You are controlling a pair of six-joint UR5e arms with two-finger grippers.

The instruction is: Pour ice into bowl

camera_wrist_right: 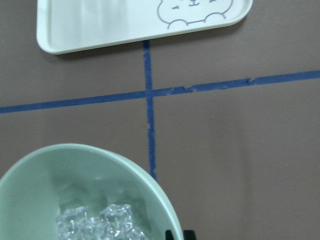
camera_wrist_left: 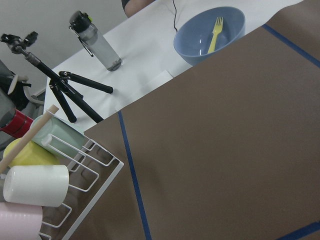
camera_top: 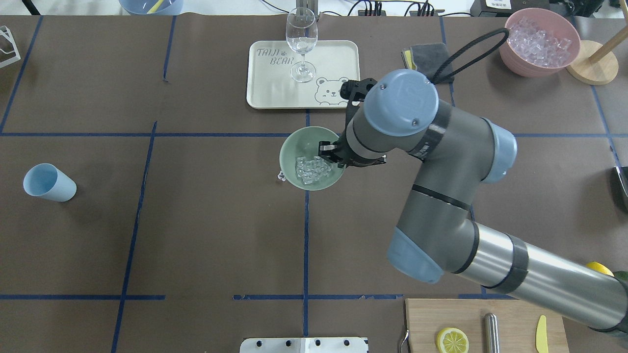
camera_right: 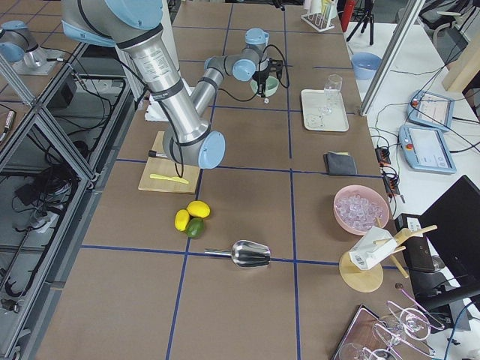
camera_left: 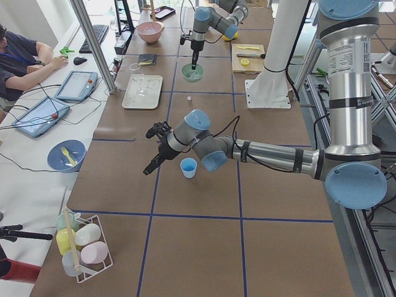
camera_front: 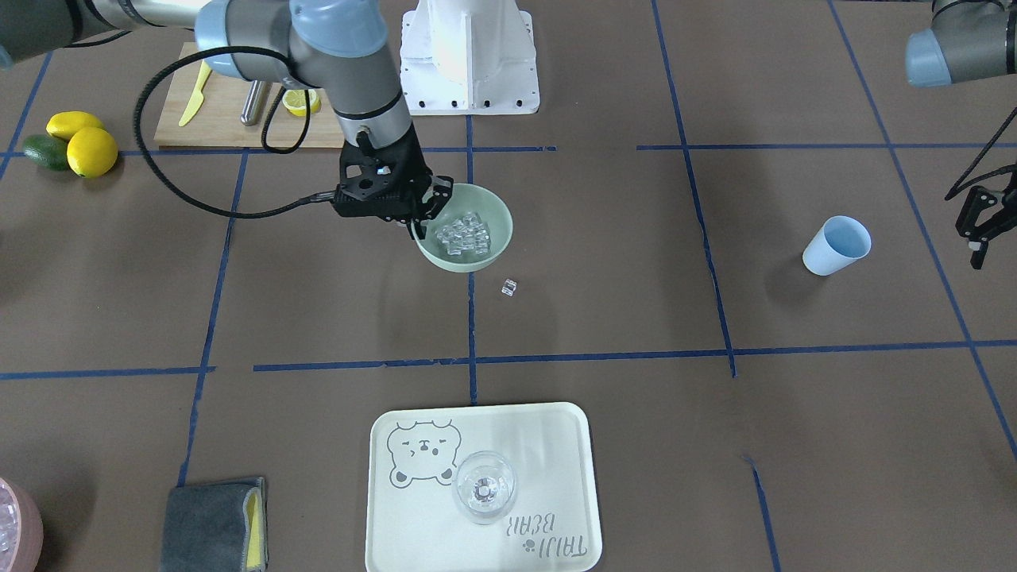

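Nearest the robot, on the right, a cutting board [camera_top: 427, 318] is seen with a lemon slice [camera_top: 452, 340] on it; neither is involved in the work.

Further out, at the middle of the table, the bowl [camera_top: 294, 144] is held upright above a blue tape line. A heap of ice [camera_top: 310, 169] is already gathered inside it, towards the near side. One stray cube [camera_front: 509, 287] is left on the table, just beside the bowl's left wall and outside it.

The right gripper [camera_front: 431, 208] holds the bowl up by its right rim. Its fingers are drawn close together, and the rim appears to be pinched between them, one finger inside and one outside, though the wrist view cuts off all but the tips. No cup or scoop is held by it.

Well to the left, a blue cup [camera_top: 49, 182] is seen on the table with the left gripper [camera_front: 980, 238] near it. Nothing is seen in that gripper, and how far it is open cannot be told.

At the far side a tray [camera_top: 274, 93] with a glass [camera_top: 301, 44] is placed, and further right a pink bowl [camera_top: 525, 68] filled with more cubes.

The pouring is judged to be essentially done. Only the setting down of the bowl and the release of the rim are left, and perhaps the lone cube, if it is to be counted.
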